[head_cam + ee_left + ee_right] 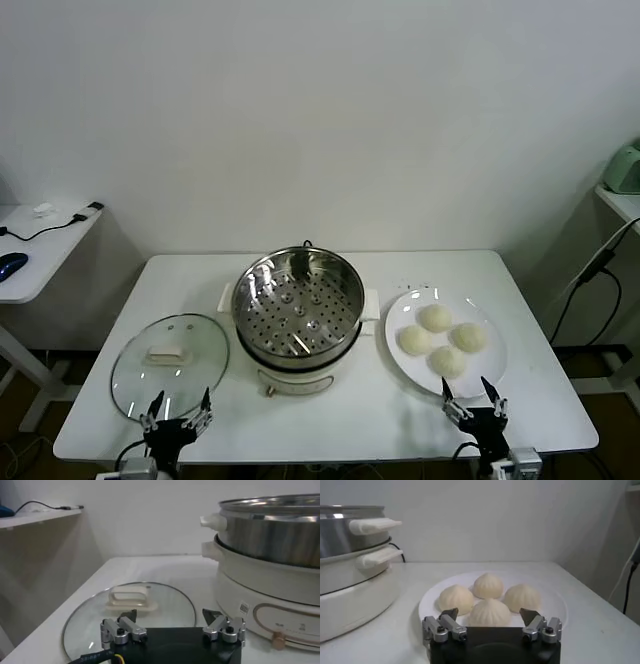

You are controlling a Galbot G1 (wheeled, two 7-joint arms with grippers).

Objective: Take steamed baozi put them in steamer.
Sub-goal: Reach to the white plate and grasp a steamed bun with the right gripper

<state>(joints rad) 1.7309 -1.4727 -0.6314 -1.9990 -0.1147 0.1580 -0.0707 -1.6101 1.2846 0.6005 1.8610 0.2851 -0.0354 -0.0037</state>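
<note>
Several pale cream baozi (441, 341) lie on a white plate (497, 365) at the table's right; the right wrist view shows the baozi (489, 612) close ahead. The steel steamer (298, 300) with its perforated tray stands mid-table on a cream base and holds nothing. My right gripper (474, 397) is open at the table's front edge, just short of the plate and the nearest bun. My left gripper (178, 414) is open at the front left, over the near rim of the glass lid (170, 362). Neither holds anything.
The glass lid (131, 611) with a cream handle lies flat left of the steamer (270, 555). A side table (35, 250) with a cable and mouse stands far left. Cables hang at the right, beside another surface.
</note>
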